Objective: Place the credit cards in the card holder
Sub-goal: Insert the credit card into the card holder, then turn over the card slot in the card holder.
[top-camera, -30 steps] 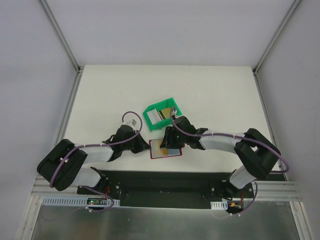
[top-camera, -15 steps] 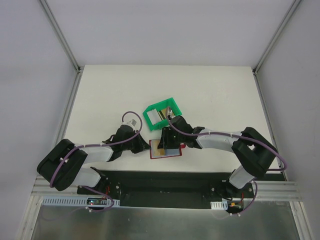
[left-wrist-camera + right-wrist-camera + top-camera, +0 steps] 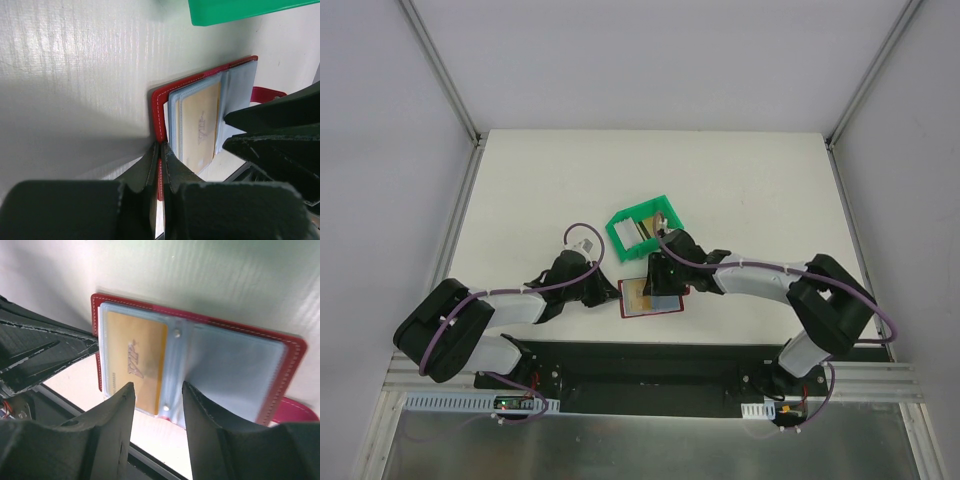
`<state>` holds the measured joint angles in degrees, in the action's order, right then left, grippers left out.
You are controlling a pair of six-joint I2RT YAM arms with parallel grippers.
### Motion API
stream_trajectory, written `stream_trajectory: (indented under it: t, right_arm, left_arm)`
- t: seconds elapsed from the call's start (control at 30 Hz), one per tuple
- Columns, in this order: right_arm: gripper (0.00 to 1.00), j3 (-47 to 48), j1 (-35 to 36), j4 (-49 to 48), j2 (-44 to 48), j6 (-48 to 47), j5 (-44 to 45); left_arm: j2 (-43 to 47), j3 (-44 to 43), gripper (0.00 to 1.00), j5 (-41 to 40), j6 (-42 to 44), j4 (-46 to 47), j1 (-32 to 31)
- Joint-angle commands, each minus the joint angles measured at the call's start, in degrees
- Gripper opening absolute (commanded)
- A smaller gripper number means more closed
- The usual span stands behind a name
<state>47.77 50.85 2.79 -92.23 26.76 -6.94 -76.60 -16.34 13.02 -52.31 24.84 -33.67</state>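
Pinning the card holder (image 3: 667,301) open at lower centre of the top view.
Your left gripper (image 3: 160,150) has its jaws together, clamped on the holder's red cover edge. Your right gripper (image 3: 157,405) hangs over the open pockets, jaws apart, gripping nothing. A golden-yellow card (image 3: 134,362) sits at the left-side pocket in the right wrist view; can't tell if it's fully in. The green bin (image 3: 619,234) is just above the holder.

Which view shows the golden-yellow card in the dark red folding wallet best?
Right wrist: the golden-yellow card lies flat, nearly whole, in a pocket of the dark red folding wallet. Left wrist shows the card foreshortened; top external shows only a small yellow patch.
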Motion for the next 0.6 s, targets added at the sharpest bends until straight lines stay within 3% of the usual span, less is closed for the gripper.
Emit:
stream_trajectory:
  t: [0.0,0.13,0.23,0.57]
  right_arm:
    - [0.46,-0.9,-1.5,2.6,4.3,-2.7,2.2]
    - [0.47,-1.6,-1.5,0.6,8.5,-3.7,-0.2]
    - [0.47,-1.7,-1.7,4.8,10.7,-1.8,3.9]
    - [0.44,-5.3,-1.8,7.0,10.0,1.6,6.2]
  left_arm:
    - [-1.6,2.9,0.00,-3.7,2.7,-10.3,0.1]
    - [-1.5,2.7,0.00,-3.5,2.8,-10.3,0.1]
    - [-1.6,2.6,0.00,-3.5,2.8,-10.3,0.1]
    - [-1.6,2.4,0.00,-3.1,2.8,-10.3,0.1]
